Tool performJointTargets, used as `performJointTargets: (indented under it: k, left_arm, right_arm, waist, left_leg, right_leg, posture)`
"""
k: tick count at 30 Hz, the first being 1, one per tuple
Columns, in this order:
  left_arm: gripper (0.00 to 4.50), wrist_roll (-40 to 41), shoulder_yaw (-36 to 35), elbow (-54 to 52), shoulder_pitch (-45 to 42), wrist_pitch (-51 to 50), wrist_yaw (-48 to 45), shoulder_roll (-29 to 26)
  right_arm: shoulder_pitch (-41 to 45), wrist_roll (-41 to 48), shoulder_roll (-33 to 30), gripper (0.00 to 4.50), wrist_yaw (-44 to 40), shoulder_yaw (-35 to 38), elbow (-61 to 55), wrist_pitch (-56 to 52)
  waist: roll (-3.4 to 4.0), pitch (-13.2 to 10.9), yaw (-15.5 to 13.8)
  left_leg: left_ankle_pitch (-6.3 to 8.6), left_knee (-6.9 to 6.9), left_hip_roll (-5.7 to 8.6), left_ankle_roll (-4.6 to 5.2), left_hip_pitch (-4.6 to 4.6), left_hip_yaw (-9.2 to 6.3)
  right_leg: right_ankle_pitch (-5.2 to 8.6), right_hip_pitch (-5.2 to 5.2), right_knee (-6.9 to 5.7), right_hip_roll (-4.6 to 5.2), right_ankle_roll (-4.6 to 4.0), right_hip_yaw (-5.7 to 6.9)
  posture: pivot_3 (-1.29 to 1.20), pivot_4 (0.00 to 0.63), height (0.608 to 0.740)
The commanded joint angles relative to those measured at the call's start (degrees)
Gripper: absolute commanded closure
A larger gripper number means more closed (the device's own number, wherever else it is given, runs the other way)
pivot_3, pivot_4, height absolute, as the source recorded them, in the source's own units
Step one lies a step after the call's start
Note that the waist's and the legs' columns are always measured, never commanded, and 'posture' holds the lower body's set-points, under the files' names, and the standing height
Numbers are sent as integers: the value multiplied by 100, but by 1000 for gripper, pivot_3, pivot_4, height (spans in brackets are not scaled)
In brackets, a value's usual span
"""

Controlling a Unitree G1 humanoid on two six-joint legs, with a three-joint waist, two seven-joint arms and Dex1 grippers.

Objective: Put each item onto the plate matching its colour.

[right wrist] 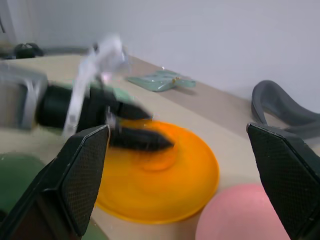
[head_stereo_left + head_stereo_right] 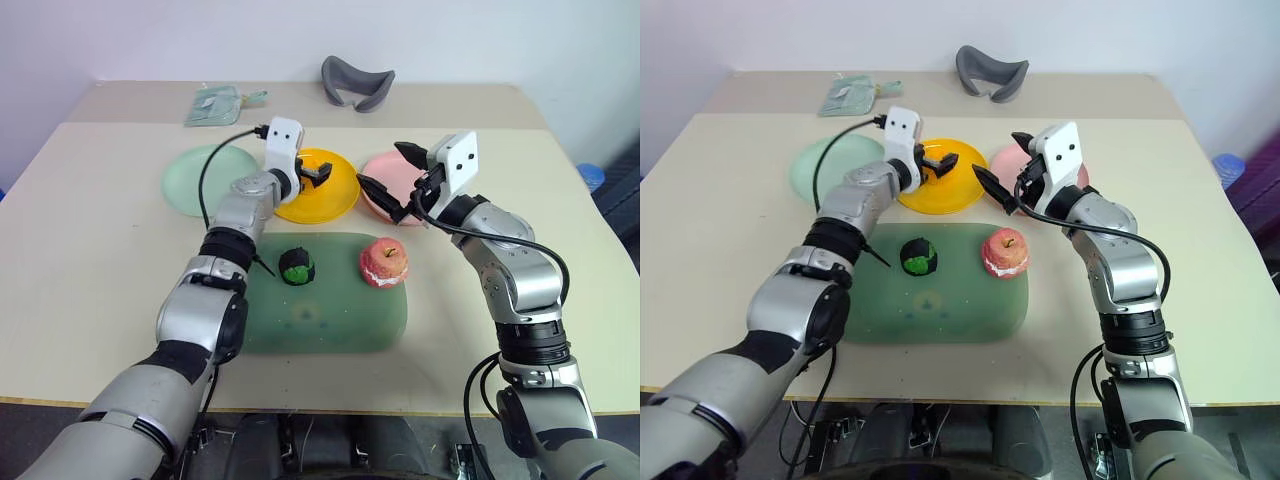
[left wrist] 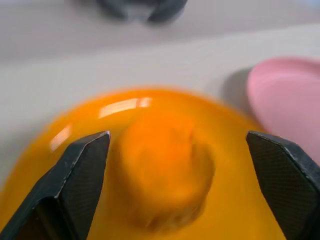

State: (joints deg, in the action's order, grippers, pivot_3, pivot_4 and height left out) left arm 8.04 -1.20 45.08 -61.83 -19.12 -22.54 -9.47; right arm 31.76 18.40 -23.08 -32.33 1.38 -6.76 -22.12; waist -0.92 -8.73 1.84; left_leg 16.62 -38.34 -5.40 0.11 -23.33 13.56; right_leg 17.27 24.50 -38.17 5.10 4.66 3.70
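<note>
From the head camera, the left gripper [image 2: 318, 172] hangs over the yellow plate [image 2: 335, 200] with its jaws spread, the right gripper [image 2: 392, 180] stands wide open above the pink plate [image 2: 378, 166], and the dark green-and-black lump [image 2: 297, 266] and red-pink apple [image 2: 384, 262] sit apart on the green mat [image 2: 330, 320], the mint green plate [image 2: 195, 178] beyond. The left wrist view has the yellow-orange fruit [image 3: 165, 172] lying on the yellow plate between the parted fingers [image 3: 80, 175], untouched. The right wrist view looks between its own open fingers [image 1: 82, 175] at the left gripper over that plate.

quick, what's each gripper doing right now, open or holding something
Left gripper: open, holding nothing, fingers either side of the orange fruit on the yellow plate.
Right gripper: open, empty.
</note>
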Motion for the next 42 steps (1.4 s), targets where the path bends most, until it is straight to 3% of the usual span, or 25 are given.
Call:
performJointTargets:
  k: [1, 4, 9, 15, 19, 32, 35, 37, 42]
  left_arm:
    - [59, 451, 202, -2461, 850, -865, -953, -507]
    - [59, 808, 315, -3930, 1596, -1238, -1709, -1087]
    - [59, 1443, 243, -5064, 2383, -1658, -2841, -1957]
    - [59, 2155, 65, -5794, 2870, -1991, -3902, -2929]
    - [59, 2071, 285, -5890, 3133, -1771, -4314, -3358]
    - [59, 643, 1555, -4754, 2872, -947, -3893, -2782]
    - [799, 607, 1504, -4490, 2793, -824, -3812, -2591]
    - [1725, 623, 1427, -4426, 2796, -791, -3766, -2501]
    - [1725, 888, 812, -4360, 2844, -1169, -3147, -2219]
  right_arm:
    - [-252, 228, -269, 0, -221, 218, -560, -119]
    - [-815, 569, -646, 0, -681, 405, -1061, -206]
    - [-1804, 1031, -1254, 0, -1224, 937, -1603, -312]
    - [-2900, 1701, -1698, 0, -1573, 1760, -2187, -524]
    - [-3386, 1939, -1793, 0, -1623, 2061, -2409, -607]
    - [-3592, 1872, -1772, 0, -1591, 2058, -2263, -340]
    - [-3599, 1841, -1770, 0, -1615, 2074, -2202, -241]
    - [-3605, 1838, -1762, 0, -1606, 2056, -2203, -216]
    - [-3611, 1802, -1744, 0, -1585, 2018, -2187, -153]
  waist:
    - [1, 1, 68]
    - [1, 1, 73]
    - [1, 1, 11]
    - [1, 1, -90]
    - [1, 1, -127]
    - [1, 1, -138]
    - [1, 1, -136]
    - [1, 1, -136]
    - [0, 1, -136]
  left_leg:
    - [0, 1, 0, -1, 1, 0]
    - [-1, 4, -2, -1, 0, -1]
    - [0, -24, -3, 0, -1, -12]
    - [1, -42, -7, 0, -2, -25]
    - [3, -51, -7, 4, -2, -35]
    - [5, -66, -2, 7, -7, -84]
    - [5, -66, -2, 6, -7, -92]
    - [5, -67, -2, 6, -8, -94]
    - [5, -69, -1, 7, -8, -99]
  right_leg:
    - [0, 0, -3, 0, 0, -1]
    - [0, 1, -2, 0, -1, -1]
    - [0, -10, -10, 1, 0, -1]
    - [0, -14, -17, -3, -1, -1]
    - [0, -24, -16, -3, -1, 0]
    - [0, -47, -12, -13, -1, 4]
    - [0, -47, -12, -16, -1, 4]
    - [0, -48, -12, -16, -1, 4]
    - [0, -50, -11, -15, -1, 5]
  posture:
    - [0, 150, 740]
    - [0, 150, 740]
    - [0, 150, 740]
    - [0, 150, 740]
    - [0, 150, 740]
    - [0, 150, 740]
    - [0, 150, 740]
    - [0, 150, 740]
    - [0, 150, 740]
